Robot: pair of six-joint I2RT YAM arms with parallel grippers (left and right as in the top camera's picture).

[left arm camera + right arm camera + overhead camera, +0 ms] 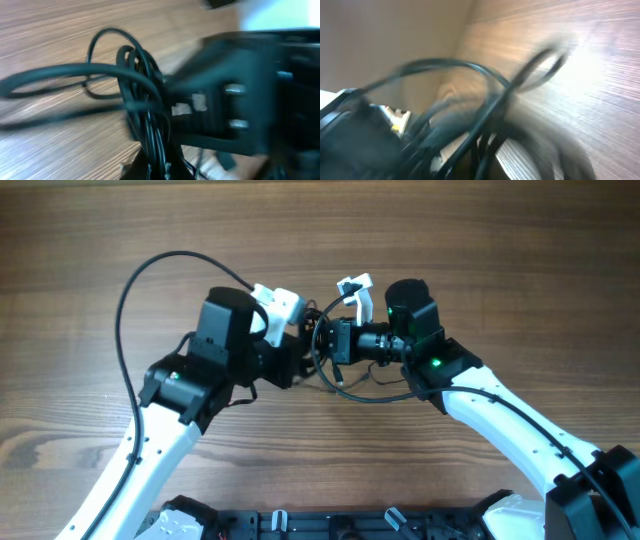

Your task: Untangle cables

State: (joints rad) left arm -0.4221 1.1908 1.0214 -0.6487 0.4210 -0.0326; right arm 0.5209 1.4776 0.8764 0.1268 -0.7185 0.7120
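The cables (335,380) are thin dark cords bunched in the middle of the wooden table, between my two grippers. My left gripper (300,352) and right gripper (322,340) meet tip to tip over the bunch. In the left wrist view a bundle of strands (150,125) rises from my shut left gripper (156,169) and fans into loops (112,37) above the wood. The right wrist view is blurred. There, cords (492,120) run up from my right gripper (492,167), which is shut on them, to a small loop (540,67).
A thicker black arm cable (130,290) arcs over the table at the left. The right arm's dark body (240,100) fills the right of the left wrist view. The left arm's dark body (350,140) sits low left in the right wrist view. Bare wooden table (500,240) surrounds the arms.
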